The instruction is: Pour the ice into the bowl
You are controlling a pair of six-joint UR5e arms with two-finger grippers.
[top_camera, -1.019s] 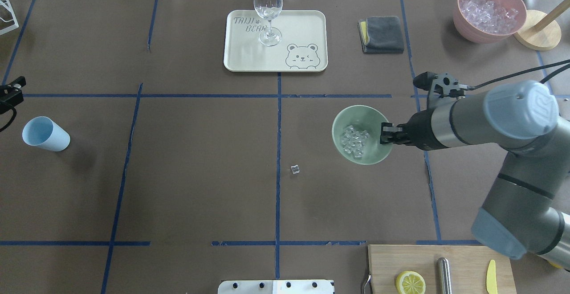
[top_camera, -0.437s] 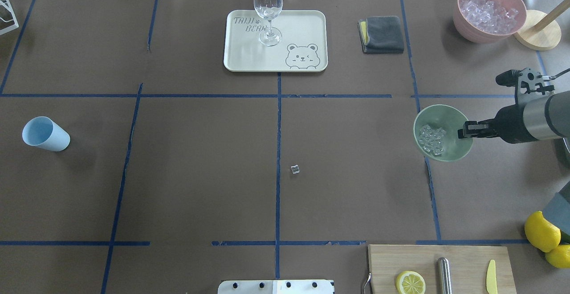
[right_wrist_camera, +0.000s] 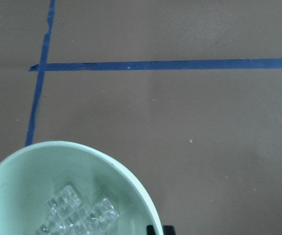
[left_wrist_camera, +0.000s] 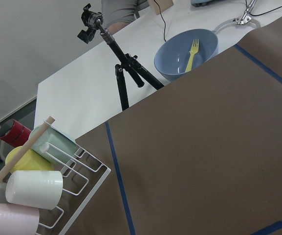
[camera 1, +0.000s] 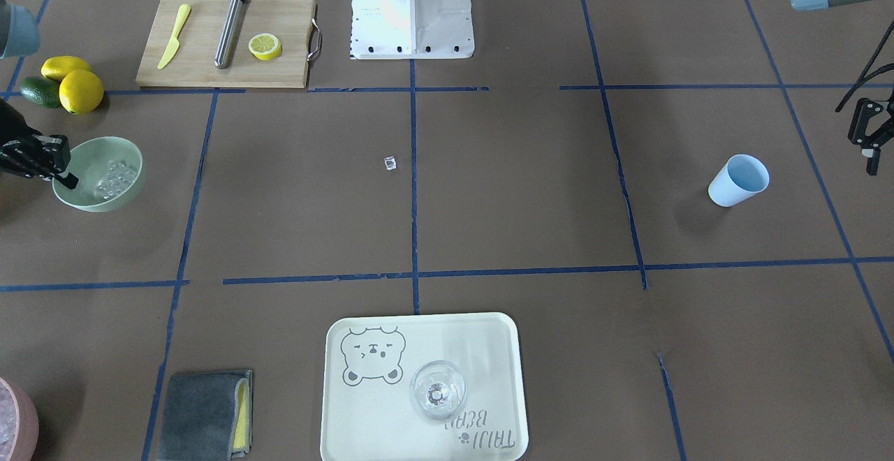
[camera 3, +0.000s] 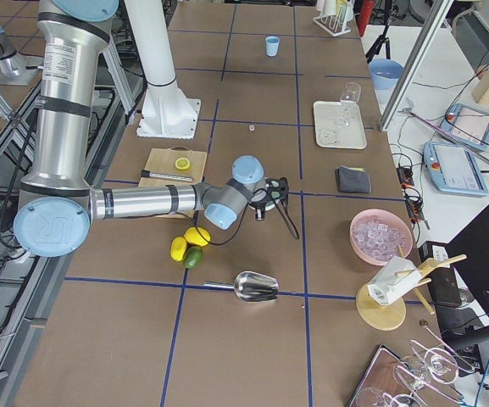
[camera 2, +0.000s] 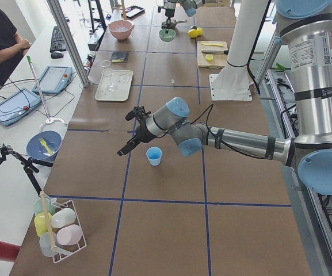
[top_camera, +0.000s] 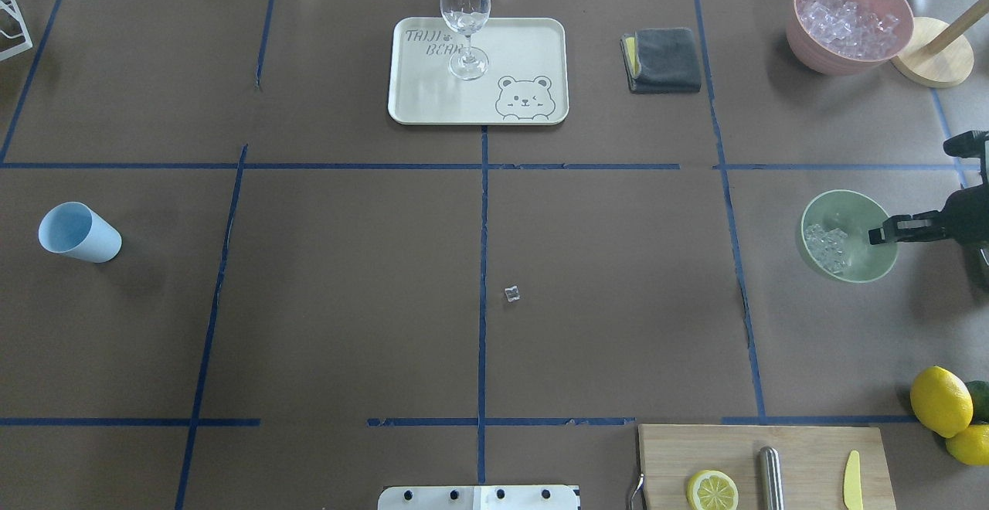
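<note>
The mint-green bowl (top_camera: 848, 216) is at the table's right side, with the ice (top_camera: 827, 247) heaped inside it. My right gripper (top_camera: 877, 234) is shut on the bowl's right rim. In the front-facing view the bowl (camera 1: 105, 199) and gripper (camera 1: 64, 176) are at the far left. The right wrist view shows the bowl's wall (right_wrist_camera: 28, 171) and the ice (right_wrist_camera: 77, 215). One stray ice cube (top_camera: 511, 294) lies mid-table. The light blue cup (top_camera: 77, 232) stands at the far left. My left gripper (camera 1: 866, 136) hangs beyond the cup, fingers apart and empty.
A pink container (top_camera: 850, 19) of ice stands at the back right beside a wooden stand (top_camera: 931, 54). A tray (top_camera: 552, 69) with a wine glass (top_camera: 465, 23) and a grey cloth (top_camera: 662, 59) are at the back. Lemons (top_camera: 939, 400) and a cutting board (top_camera: 811, 456) are at the front right.
My right gripper has pulled the bowl with the ice far to the right, from right of centre to near the top view's right edge. The cup and stray cube have not moved.
</note>
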